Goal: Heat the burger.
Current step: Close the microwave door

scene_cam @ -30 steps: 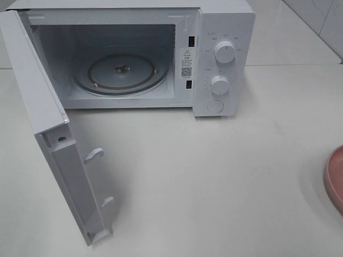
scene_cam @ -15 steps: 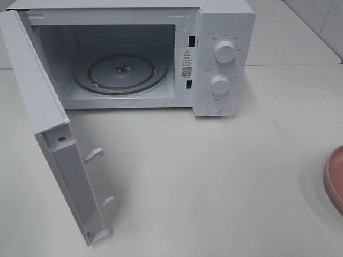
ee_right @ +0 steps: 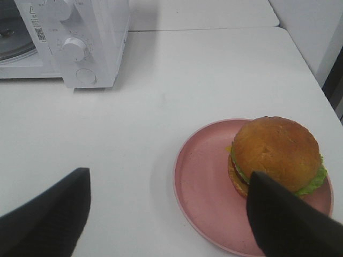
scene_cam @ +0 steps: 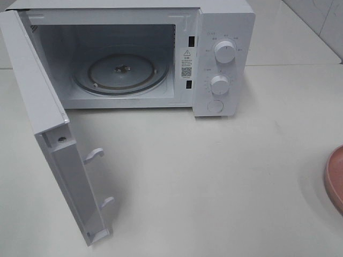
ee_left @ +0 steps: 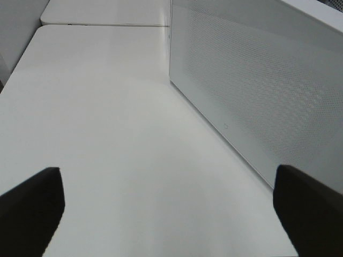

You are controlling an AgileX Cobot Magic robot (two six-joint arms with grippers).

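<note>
From the high camera, the white boxy microwave oven [scene_cam: 134,53] stands with its hinged white door [scene_cam: 59,155] swung fully open and its round glass turntable [scene_cam: 120,72] bare. Well to the right of the microwave, only an edge of the flat pink round plate [scene_cam: 335,179] shows; neither arm appears.

In the left wrist view, the left gripper [ee_left: 166,214] hangs with its dark fingers spread wide and nothing between them, close beside the microwave's perforated door panel. A careless swing could knock the door.

In the right wrist view, the right gripper [ee_right: 166,214] is also spread wide and empty above the plate, well away from the microwave. The round golden-brown domed burger [ee_right: 276,155] sits toward one side of the plate. An off-centre squeeze could probably shear its layers or tip the plate.
</note>
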